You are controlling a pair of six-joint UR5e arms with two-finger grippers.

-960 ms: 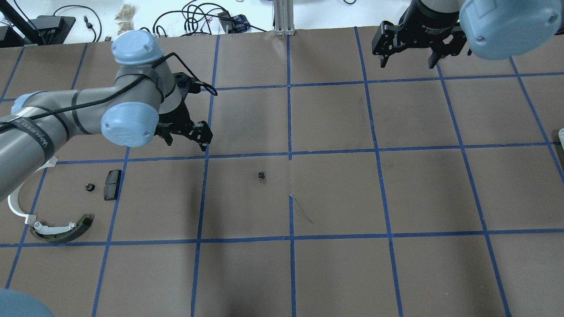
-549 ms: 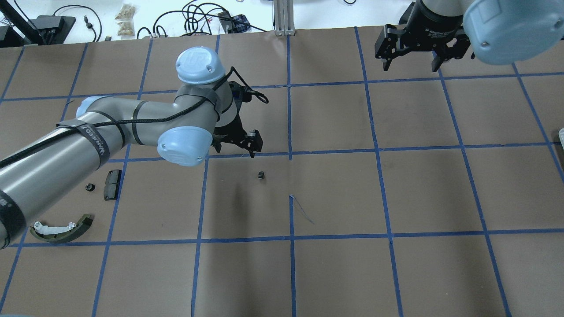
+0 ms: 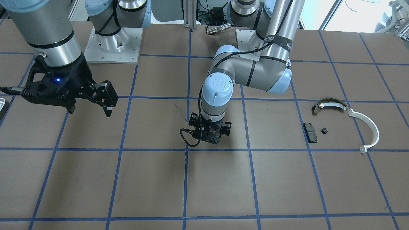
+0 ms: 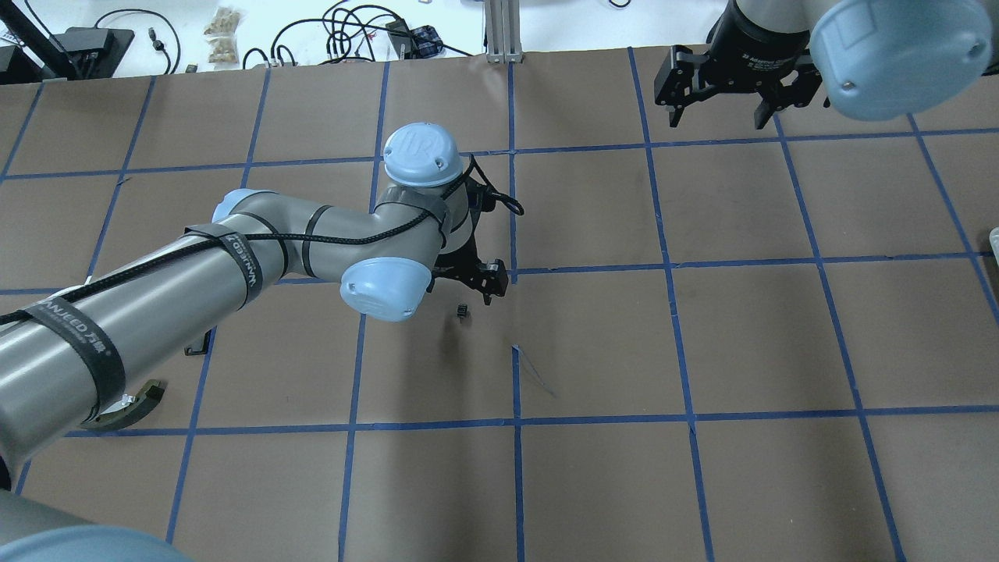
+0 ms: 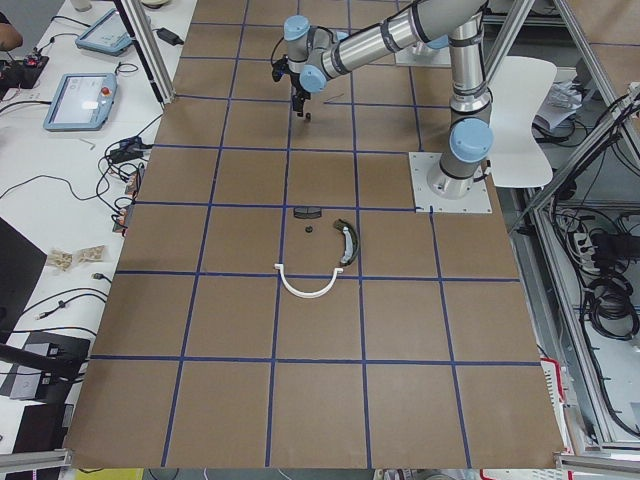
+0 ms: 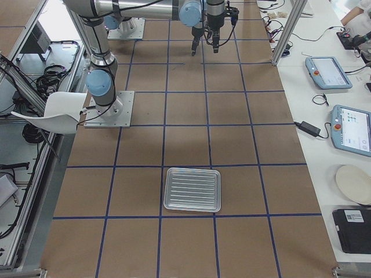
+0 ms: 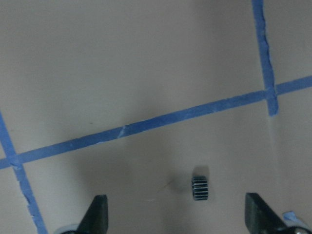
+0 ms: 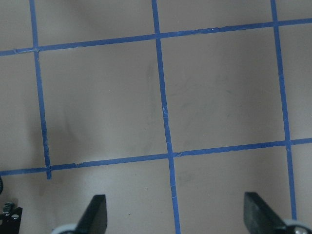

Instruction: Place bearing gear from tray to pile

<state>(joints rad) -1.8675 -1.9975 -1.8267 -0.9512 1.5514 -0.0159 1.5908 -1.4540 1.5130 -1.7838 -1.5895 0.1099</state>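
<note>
The bearing gear (image 4: 462,311), a small black ribbed cylinder, lies on the brown table near the middle. In the left wrist view it (image 7: 200,188) sits between and just ahead of the fingertips. My left gripper (image 4: 482,282) hovers just beyond it, open and empty; it also shows in the front view (image 3: 209,128). My right gripper (image 4: 722,97) is open and empty at the far right. The tray (image 6: 192,189) lies empty at the table's right end. The pile holds a white half-ring (image 3: 370,127), an olive shoe (image 3: 329,103) and a black pad (image 3: 310,132).
A small black round part (image 3: 324,130) lies beside the pad. My left arm (image 4: 234,265) covers most of the pile in the overhead view; only part of the shoe and the pad's end show. Blue tape lines grid the table. Cables and tablets lie beyond the far edge.
My left arm has swung right from near the pile to the bearing gear, with its gripper still open. The gear has not moved. The right gripper has barely shifted.
</note>
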